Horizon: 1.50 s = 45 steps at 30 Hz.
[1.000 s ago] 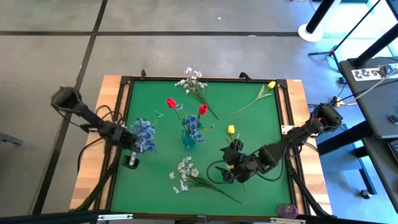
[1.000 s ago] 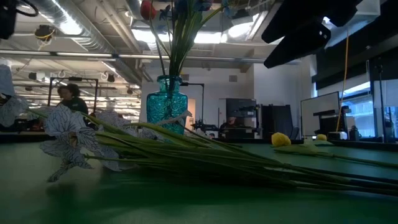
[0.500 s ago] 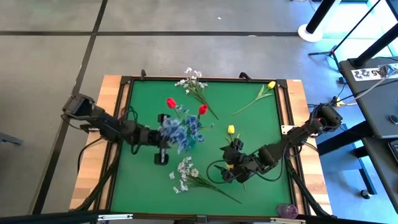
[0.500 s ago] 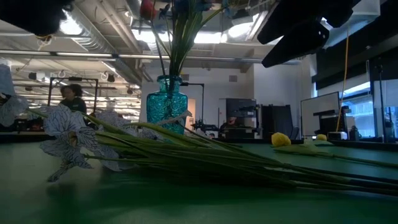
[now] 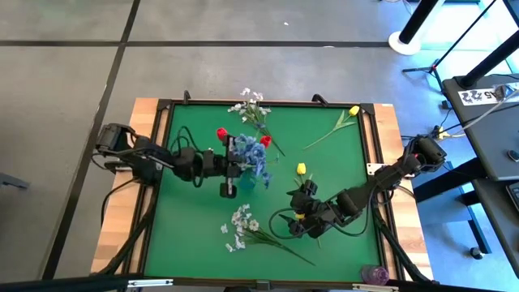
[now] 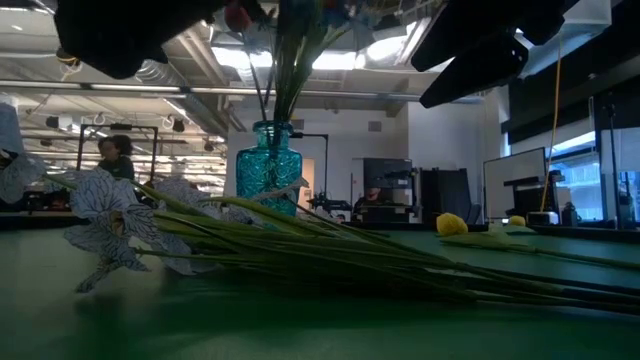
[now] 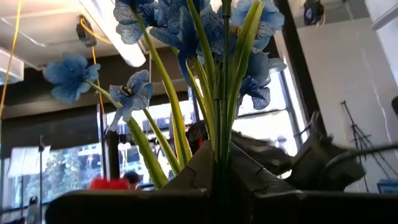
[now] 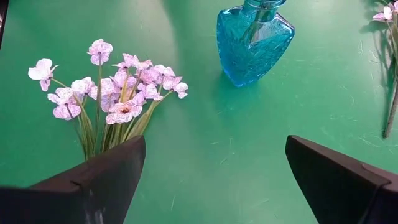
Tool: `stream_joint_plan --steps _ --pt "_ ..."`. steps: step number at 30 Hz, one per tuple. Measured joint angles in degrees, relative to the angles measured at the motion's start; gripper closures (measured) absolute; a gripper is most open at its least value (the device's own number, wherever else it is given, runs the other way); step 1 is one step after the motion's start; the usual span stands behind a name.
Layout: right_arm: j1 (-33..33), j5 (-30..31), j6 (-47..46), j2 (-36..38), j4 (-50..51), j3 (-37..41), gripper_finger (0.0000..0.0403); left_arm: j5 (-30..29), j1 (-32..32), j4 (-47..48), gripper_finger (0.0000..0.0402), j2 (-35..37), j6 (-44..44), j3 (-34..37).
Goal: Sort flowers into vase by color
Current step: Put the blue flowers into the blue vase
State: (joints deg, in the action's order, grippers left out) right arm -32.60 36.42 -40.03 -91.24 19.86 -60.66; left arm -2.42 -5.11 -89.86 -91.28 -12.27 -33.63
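the left gripper (image 5: 229,166) is hanging over the mid-table w/ its fingers clamped on the stems of a bushy blue artificial flower spray (image 5: 251,156), bringing the stems right above the turquoise glass vase (image 8: 255,42), which is already holding blue blooms. the right gripper (image 5: 298,217) is waiting low near the front-right of the green felt table (image 5: 340,158), fingers wide apart, holding nothing, pointing toward a white blossom spray (image 5: 243,225) lying flat just in front of the vase. risk, imo: the stems are hanging bunched, so they could be catching the narrow vase mouth or the flowers already inside, tipping the vase or pushing a stem out; releasing too high could be dropping the spray beside it. a red tulip (image 5: 222,133) is standing in the vase just behind the left arm, so a low sweep could be dragging it. room: the left side of the felt is looking open for backing out; a yellow tulip (image 5: 301,169) is sitting just beside the right arm, another yellow tulip (image 5: 353,110) is lying near the far-right raised rim, and more white sprays (image 5: 251,104) are lying near the far edge.
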Motion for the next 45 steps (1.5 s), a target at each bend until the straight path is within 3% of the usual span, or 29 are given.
stream_joint_plan --steps 13,26,30,36,45 --pt "-0.02 -1.04 0.44 0.0 0.13 0.0 0.0015 0.03 2.28 0.02 0.0388 -3.39 1.2 -0.85" --pt "-0.07 -1.53 0.42 -0.04 0.17 0.0 0.0015 -0.49 0.03 0.04 0.0385 -3.33 1.47 4.0" --pt "-0.06 -1.54 -0.04 -0.04 0.18 0.0 0.0015 -2.8 -0.39 2.29 0.0355 -2.62 2.76 4.0" --pt "-0.04 -3.07 -0.12 -0.04 0.23 0.0 0.0015 -3.05 -0.49 13.01 0.0288 0.87 5.06 4.04" --pt "0.82 -4.72 -3.85 0.35 7.01 -0.02 0.0015 -5.96 -2.16 33.1 0.0232 13.37 5.85 4.04"
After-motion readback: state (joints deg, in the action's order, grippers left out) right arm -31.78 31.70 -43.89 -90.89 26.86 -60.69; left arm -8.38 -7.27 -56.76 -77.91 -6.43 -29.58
